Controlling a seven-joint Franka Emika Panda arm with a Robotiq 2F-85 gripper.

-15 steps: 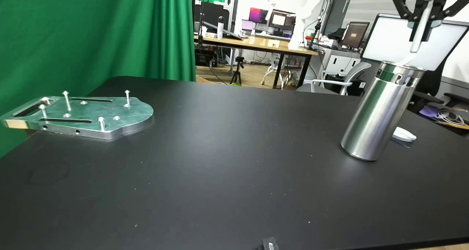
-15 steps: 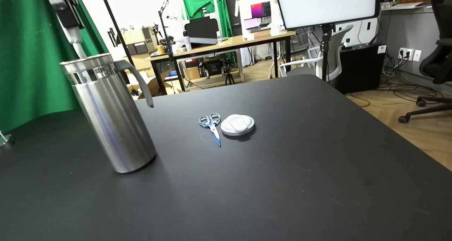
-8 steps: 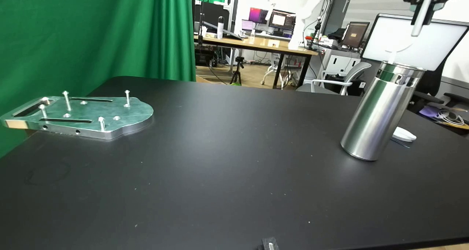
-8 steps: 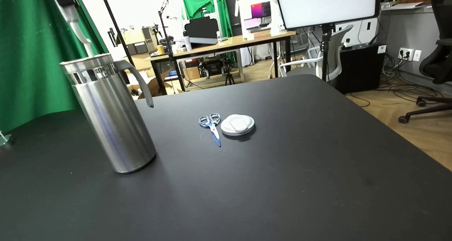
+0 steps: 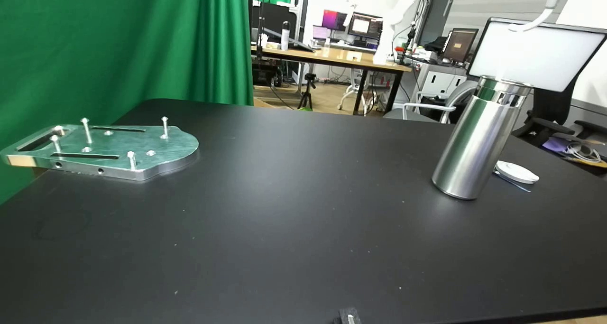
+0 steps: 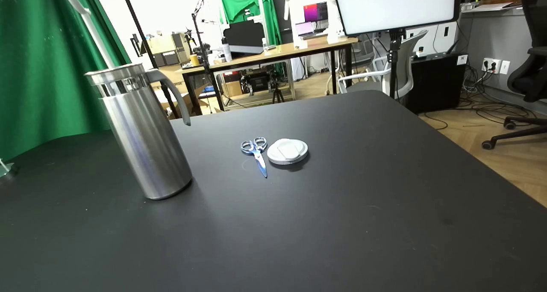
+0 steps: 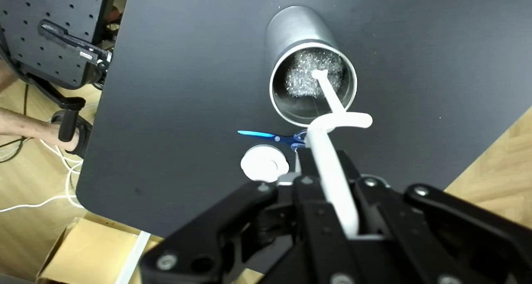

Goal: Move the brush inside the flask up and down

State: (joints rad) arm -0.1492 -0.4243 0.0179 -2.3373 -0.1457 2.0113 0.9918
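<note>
The flask (image 6: 147, 142) is silver, with a brighter band below the rim and a grey handle (image 6: 173, 91). The brush (image 7: 325, 153) has a white shaft and pale, speckled bristles (image 7: 301, 80); the gripper (image 7: 327, 162) is mostly black. In the wrist view the scissors (image 7: 277, 138) are dark blue at the loops and bright blue along the blade, and the lid (image 7: 264, 163) is white. The table (image 6: 342, 219) is black with pale specks, the curtain (image 5: 118, 53) deep green, the metal plate (image 5: 121, 144) silver with a green tinge, the floor (image 7: 503, 184) light brown with slanted plank lines.
</note>
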